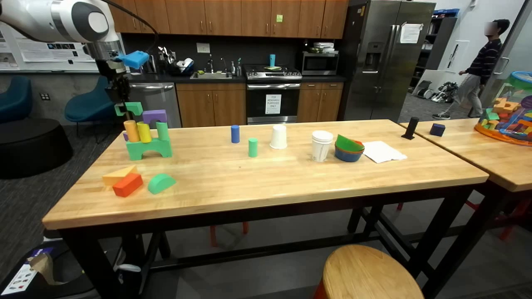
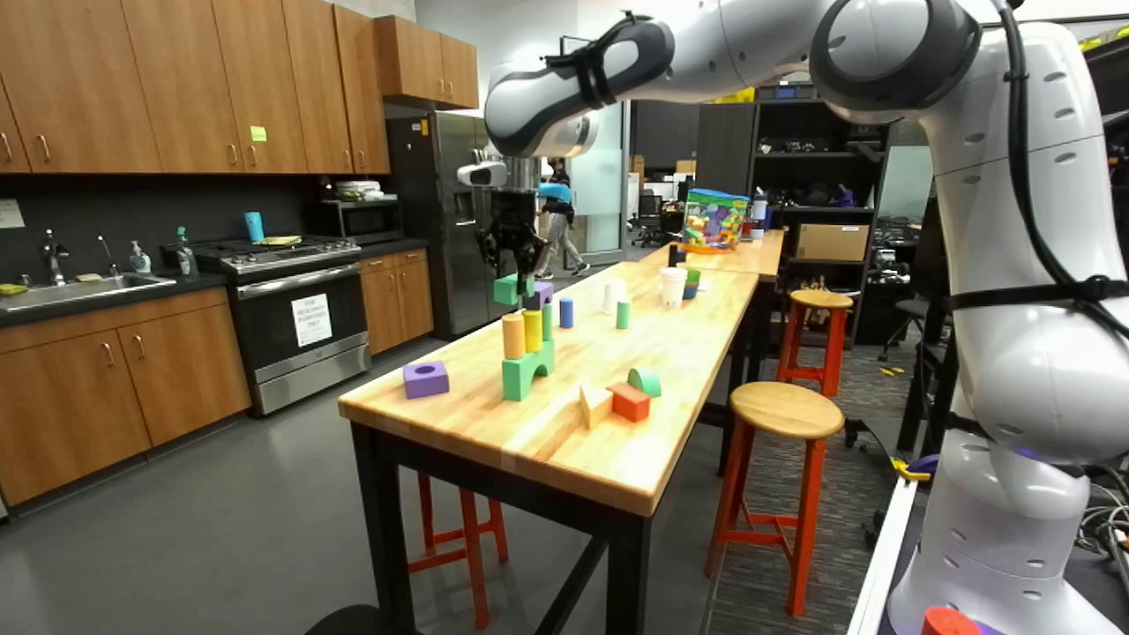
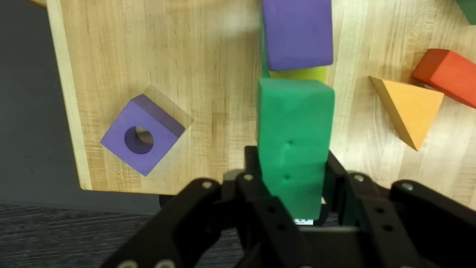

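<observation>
Two edges of the worktop (image 3: 204,123) met at a corner near the purple block (image 2: 427,386), which had a hole through it. A strip of worktop separated that block from the green arch (image 1: 149,145); another stretch ran from the arch to the blue cylinder (image 1: 235,134). The end effector (image 3: 292,160) was clamped on the green block (image 3: 295,115), gripping it from two sides, and held it in the air above the orange pillar (image 1: 131,131); both exterior views showed a slight gap. Close beside the held block stood the purple arch (image 1: 154,114), resting on the yellow pillar (image 1: 144,132) and the green pillar (image 1: 163,132). The orange wedge (image 3: 412,108), red block (image 1: 127,185) and green half-round (image 1: 161,183) lay on the arch's opposite side from the purple block, near one another.

Count: one block held; three pillars on one green arch; one purple arch; three loose pieces grouped; two standing cylinders, the blue and the green cylinder (image 1: 252,148); one inverted cup (image 1: 279,137); one stack of cups (image 1: 321,147); one nest of bowls (image 1: 348,156); one sheet of paper (image 1: 382,151). An exterior view showed two stool seats (image 2: 788,410) along one side.
</observation>
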Controlling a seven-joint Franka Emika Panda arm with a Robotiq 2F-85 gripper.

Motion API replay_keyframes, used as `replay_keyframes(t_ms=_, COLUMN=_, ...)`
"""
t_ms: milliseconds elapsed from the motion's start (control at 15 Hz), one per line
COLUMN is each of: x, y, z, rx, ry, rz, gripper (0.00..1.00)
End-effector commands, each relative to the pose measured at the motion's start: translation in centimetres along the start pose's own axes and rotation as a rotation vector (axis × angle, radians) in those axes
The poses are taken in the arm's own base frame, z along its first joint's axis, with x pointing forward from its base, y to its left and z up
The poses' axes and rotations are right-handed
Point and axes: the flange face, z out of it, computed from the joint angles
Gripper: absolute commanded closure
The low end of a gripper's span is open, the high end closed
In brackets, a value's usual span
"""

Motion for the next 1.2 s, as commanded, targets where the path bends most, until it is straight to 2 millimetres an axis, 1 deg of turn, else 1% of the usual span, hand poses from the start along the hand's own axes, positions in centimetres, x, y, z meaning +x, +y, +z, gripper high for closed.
replay_keyframes(t_ms=0, x=0.08, y=-0.37, z=-0.09, rx=0.004, ry=0.015, rz=-0.021, gripper=0.85)
replay_keyframes(t_ms=667, x=0.56, y=-0.57, z=0.73, rx=0.016, ry=0.020, rz=-0.035, gripper=0.85)
replay_keyframes(t_ms=1133, x=0.65, y=-0.61, z=0.88, rx=0.014, ry=0.022, rz=-0.023, gripper=0.85)
